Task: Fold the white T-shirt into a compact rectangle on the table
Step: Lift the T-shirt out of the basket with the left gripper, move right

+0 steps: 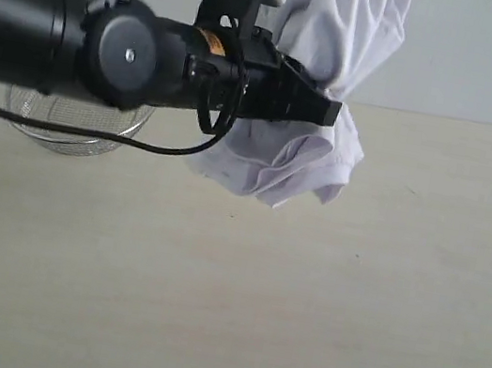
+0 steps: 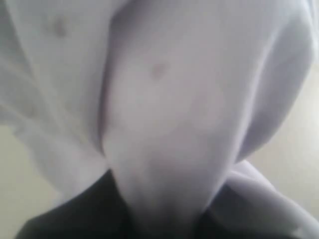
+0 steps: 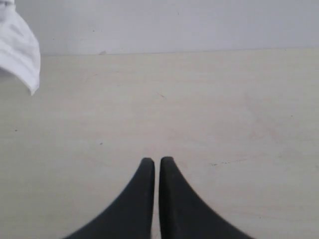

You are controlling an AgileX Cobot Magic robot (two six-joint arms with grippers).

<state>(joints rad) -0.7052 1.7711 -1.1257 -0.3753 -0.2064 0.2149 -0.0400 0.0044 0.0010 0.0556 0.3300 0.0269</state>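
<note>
T-shirt (image 1: 334, 37) is up off the table (image 1: 319, 311), 1 crumpled white bundle with no lettering showing. It's bunched around the left gripper (image 1: 333, 114), whose arm stretches level from the left, and 1 wire basket (image 1: 74, 130) sits behind. Left wrist view: blurred white cloth fills most of it, the fingers buried and pinching fabric. Right wrist view: right gripper (image 3: 157, 162) low over the tabletop, its 2 black fingers (image 3: 142, 199) pressed together on nothing, a shirt fold at the edge.

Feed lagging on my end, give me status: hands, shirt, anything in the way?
Left hand shut on the white T-shirt, hanging bunched. Right hand shut, empty. Wire basket nearby, apart from shirt.
</note>
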